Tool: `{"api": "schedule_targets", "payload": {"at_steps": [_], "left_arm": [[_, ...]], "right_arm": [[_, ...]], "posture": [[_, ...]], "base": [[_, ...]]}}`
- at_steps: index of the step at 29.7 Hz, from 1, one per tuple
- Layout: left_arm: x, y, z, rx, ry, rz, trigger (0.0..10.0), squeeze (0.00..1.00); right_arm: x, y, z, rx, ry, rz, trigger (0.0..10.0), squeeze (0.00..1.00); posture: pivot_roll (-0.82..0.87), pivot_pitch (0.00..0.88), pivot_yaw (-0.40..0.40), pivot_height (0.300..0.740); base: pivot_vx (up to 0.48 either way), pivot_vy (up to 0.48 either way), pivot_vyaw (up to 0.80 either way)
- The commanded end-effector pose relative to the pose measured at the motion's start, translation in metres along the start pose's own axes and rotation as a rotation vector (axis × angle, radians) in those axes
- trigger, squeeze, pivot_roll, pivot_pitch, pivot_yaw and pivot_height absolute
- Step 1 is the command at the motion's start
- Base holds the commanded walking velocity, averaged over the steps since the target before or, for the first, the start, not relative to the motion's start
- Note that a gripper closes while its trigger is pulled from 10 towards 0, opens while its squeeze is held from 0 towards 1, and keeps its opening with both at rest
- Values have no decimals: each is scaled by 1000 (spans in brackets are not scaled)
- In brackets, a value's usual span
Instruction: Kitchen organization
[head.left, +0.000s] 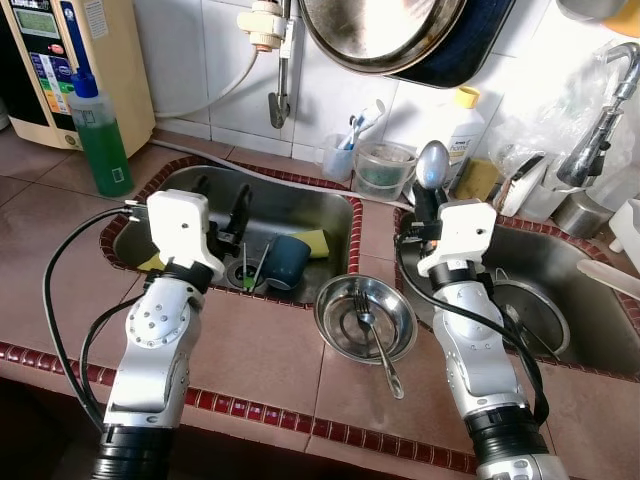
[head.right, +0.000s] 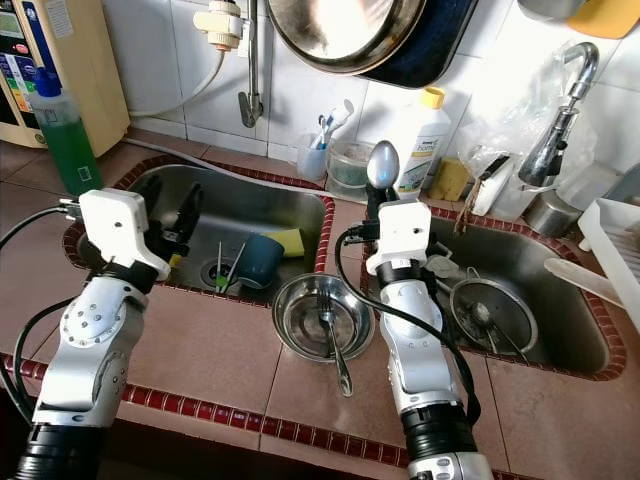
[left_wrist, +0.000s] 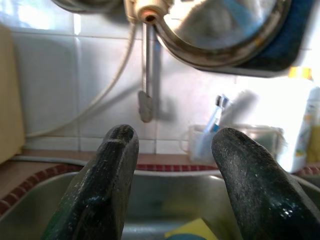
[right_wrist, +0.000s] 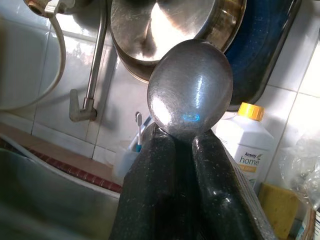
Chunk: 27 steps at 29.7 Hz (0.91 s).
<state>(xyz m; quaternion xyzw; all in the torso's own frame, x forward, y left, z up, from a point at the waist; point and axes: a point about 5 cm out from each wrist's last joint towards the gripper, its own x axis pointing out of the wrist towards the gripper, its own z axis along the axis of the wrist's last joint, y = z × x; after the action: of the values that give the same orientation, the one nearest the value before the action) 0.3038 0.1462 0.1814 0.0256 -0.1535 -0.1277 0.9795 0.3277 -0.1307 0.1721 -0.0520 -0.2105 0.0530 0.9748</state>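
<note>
My right gripper is shut on a steel spoon, held upright with its bowl on top, above the ledge between the two sinks. In the right wrist view the spoon stands out of the closed fingers. My left gripper hangs open over the left sink, with nothing between its fingers. A steel bowl on the tiled counter between the sinks holds a fork whose handle pokes over the near rim.
The left sink holds a blue cup, a yellow sponge and green sticks. A round steel strainer lies in the right sink. A green soap bottle, a toothbrush cup, a clear tub and a white detergent bottle line the back.
</note>
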Motion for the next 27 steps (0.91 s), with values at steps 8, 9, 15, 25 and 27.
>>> {"api": "schedule_targets", "payload": {"at_steps": [8,9,15,25,27], "left_arm": [[-1,-19,10,13,-12,-108,10000,0],[-2,-19,10,12,-11,-115,10000,0],[-7,-18,11,38,7,-163,10000,0],[-16,-21,21,54,21,-234,10000,0],[-17,-22,22,50,29,-244,10000,0]], "right_arm": [[11,-19,-1,-14,28,22,10000,0],[13,-19,-2,-13,34,29,10000,0],[26,-24,3,-10,24,56,10000,0],[48,-14,11,72,32,227,10000,0],[50,-12,11,72,39,253,10000,0]], "posture": [[-113,0,-103,732],[-113,0,-103,732],[-101,0,-111,732],[-91,42,-113,732],[-89,48,-113,732]], "base": [[0,0,0],[0,0,0],[0,0,0],[0,0,0],[0,0,0]]}}
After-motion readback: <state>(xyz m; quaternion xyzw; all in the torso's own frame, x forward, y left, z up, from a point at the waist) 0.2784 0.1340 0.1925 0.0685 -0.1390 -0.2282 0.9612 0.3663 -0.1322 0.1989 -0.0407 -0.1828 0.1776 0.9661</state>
